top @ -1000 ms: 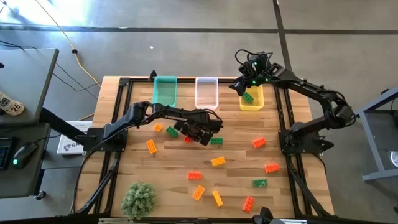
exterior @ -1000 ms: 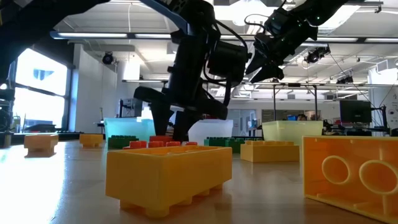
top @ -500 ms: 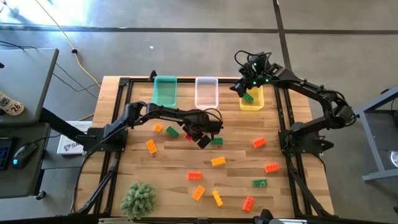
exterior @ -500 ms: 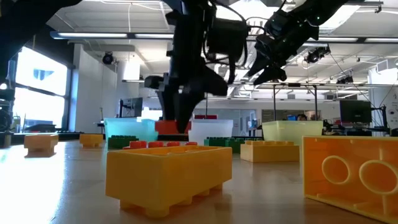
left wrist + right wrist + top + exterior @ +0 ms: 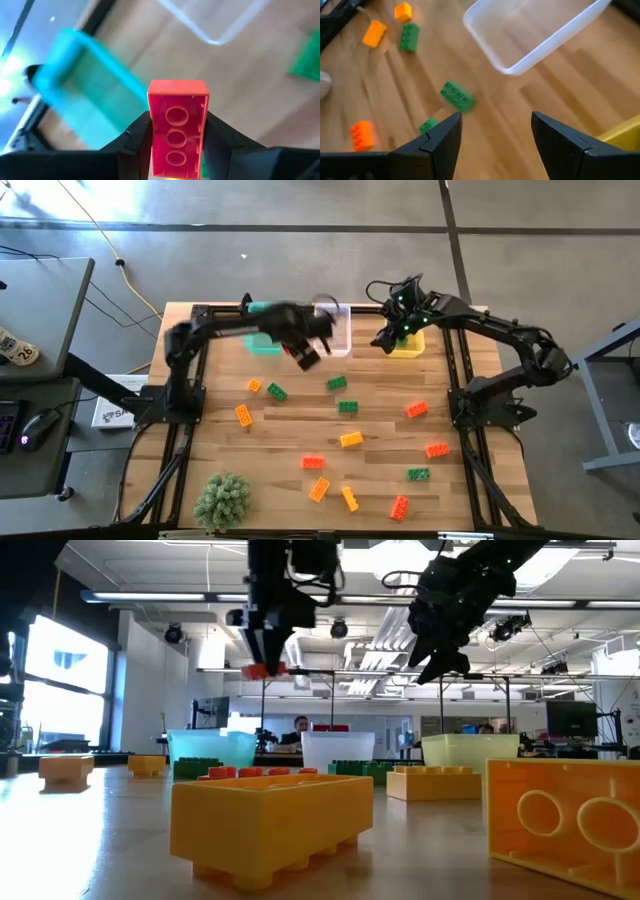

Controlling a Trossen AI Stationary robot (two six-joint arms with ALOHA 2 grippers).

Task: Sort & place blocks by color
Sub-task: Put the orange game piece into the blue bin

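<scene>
My left gripper (image 5: pixel 305 354) hangs high over the table's far part, between the teal bin (image 5: pixel 265 330) and the clear bin (image 5: pixel 332 328), shut on a red block (image 5: pixel 177 127). The low view shows that block (image 5: pixel 263 669) well above the bins. My right gripper (image 5: pixel 495 145) is open and empty. It hovers at the yellow bin's (image 5: pixel 408 345) left edge, next to the clear bin (image 5: pixel 530 35). The three bins stand in a row along the far edge. My left gripper pinches the red block by its two long side walls (image 5: pixel 152 130), one finger on each side. The hollow underside with its three round tubes faces the wrist camera. The block is lifted clear, hanging below the fingers, which point down from above.
Green blocks (image 5: pixel 337 383) (image 5: pixel 347 407) (image 5: pixel 277 392) lie on the mid table, and orange, yellow and red blocks are scattered toward the near edge. A green plant (image 5: pixel 222 498) sits at the near left corner. Two large yellow blocks (image 5: pixel 265 825) (image 5: pixel 565 820) lie close to the low camera.
My left gripper has risen from the mid table with the red block and swung toward the far edge, up to the teal and clear bins; the block is now lifted clear. My right gripper has moved from over the yellow bin a little toward the table's near edge.
</scene>
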